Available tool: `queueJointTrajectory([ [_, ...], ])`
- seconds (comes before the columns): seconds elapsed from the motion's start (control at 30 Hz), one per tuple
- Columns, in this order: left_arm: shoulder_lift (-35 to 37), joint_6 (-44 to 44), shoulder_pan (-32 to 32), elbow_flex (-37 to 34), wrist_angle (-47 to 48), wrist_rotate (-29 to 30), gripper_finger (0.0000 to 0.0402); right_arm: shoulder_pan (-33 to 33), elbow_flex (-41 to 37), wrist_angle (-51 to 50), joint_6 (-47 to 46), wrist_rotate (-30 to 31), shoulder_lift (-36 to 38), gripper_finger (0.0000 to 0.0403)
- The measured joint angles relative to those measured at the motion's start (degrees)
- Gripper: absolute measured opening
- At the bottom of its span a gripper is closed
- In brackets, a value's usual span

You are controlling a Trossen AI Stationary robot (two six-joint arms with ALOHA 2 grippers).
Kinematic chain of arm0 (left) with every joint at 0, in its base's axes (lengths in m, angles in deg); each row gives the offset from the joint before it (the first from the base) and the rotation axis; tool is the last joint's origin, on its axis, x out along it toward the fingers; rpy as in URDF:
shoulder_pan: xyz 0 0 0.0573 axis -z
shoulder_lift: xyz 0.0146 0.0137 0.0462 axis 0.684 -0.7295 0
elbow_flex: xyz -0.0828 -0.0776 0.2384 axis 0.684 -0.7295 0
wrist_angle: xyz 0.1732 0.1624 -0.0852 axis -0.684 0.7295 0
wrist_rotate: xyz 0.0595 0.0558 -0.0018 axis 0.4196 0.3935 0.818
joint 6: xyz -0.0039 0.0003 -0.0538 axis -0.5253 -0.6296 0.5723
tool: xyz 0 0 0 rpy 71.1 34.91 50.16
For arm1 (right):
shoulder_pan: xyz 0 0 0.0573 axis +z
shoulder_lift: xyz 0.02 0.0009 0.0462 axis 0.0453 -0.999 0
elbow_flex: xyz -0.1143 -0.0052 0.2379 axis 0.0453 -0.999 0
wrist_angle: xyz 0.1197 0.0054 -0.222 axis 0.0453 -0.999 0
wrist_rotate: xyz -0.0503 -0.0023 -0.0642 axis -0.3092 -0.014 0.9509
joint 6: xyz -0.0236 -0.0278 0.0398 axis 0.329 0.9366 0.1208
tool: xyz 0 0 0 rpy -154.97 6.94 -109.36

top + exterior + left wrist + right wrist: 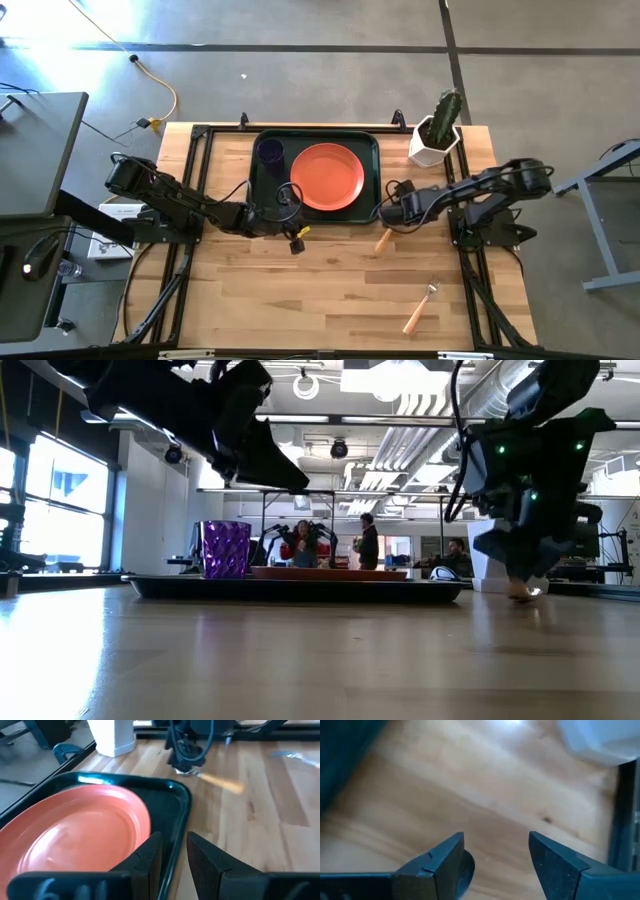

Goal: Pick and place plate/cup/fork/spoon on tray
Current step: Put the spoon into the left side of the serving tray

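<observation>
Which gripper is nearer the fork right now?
Right. The right gripper sits off the tray's right edge, with the fork toward the table's near right corner. The left gripper is at the tray's front edge, farther away.

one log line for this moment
on tray: plate, cup | right claw: open over spoon | left claw: at tray edge | fork: on table

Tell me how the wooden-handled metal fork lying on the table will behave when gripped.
The fork with silver tines and a light wooden handle looks rigid, so it should not flex. It lies flat on the wooden table, leaving little for fingers to get under. The thin handle may pivot or slip if pinched off-centre.
</observation>
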Motion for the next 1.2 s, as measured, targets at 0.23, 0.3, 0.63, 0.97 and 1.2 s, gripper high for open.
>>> queueJointTrajectory([
  [0.23, 0.0, 0.05, 0.0, 0.0, 1.14, 3.27, 0.0082, 0.05, 0.14, 4.93, 5.8, -2.08, -4.37, 0.0215],
  [0.3, 0.0, 0.37, 0.0, 0.0, 1.13, 3.27, 0.0082, 0.07, 0.15, 4.78, 5.53, -2.26, -4.27, 0.0215],
  [0.63, 0.0, 1.83, 0.0, 0.0, 2.45, 3.29, 0.0082, 11.86, -0.09, -0.19, -4.68, -0.57, 8.35, 0.0215],
  [0.97, 0.0, 5.01, -0.33, 0.0, 3.58, 4.14, 0.0082, 25.97, -0.04, 7.41, -13.96, 3.98, 12.7, 0.0215],
  [1.2, 0.0, 4.97, -0.37, 0.0, 3.44, 4.23, 0.0082, 29.91, -0.04, -0.11, -21.44, 4.06, 12.4, 0.0215],
])
